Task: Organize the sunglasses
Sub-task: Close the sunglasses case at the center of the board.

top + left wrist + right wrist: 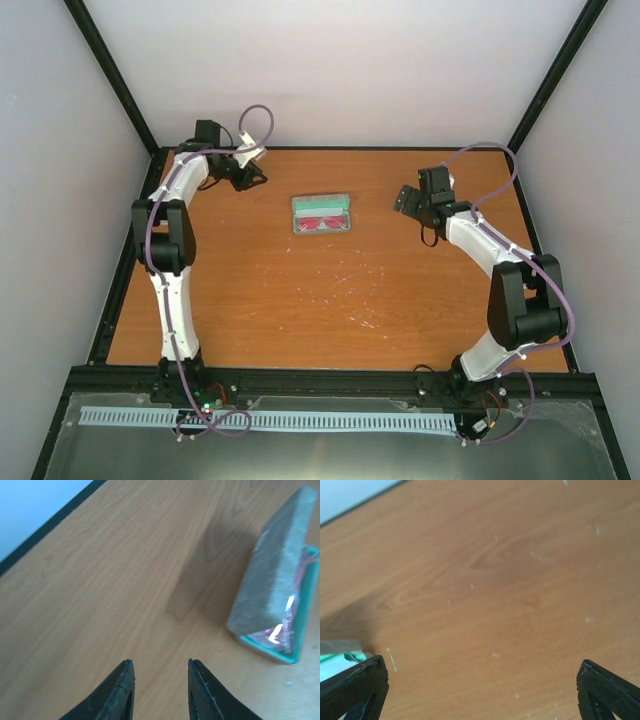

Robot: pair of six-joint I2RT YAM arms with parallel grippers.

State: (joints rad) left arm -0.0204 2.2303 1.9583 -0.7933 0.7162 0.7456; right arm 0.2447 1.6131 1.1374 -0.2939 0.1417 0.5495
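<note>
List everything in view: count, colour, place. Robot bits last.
table: 1, orange-brown wood, fills the middle of the top view
case: 1, grey outside with teal lining, open, centre of the table toward the far edge
sunglasses: 1 pair, red-pink, lying inside the open case
slotted strip: 1, white, along the near edge in front of the arm bases
frame rail: 1, black, between table and strip
left arm: 1, white and black, reaching to the far left corner; jaws a narrow gap apart, empty
right arm: 1, white and black, right of the case; jaws wide apart, empty
</note>
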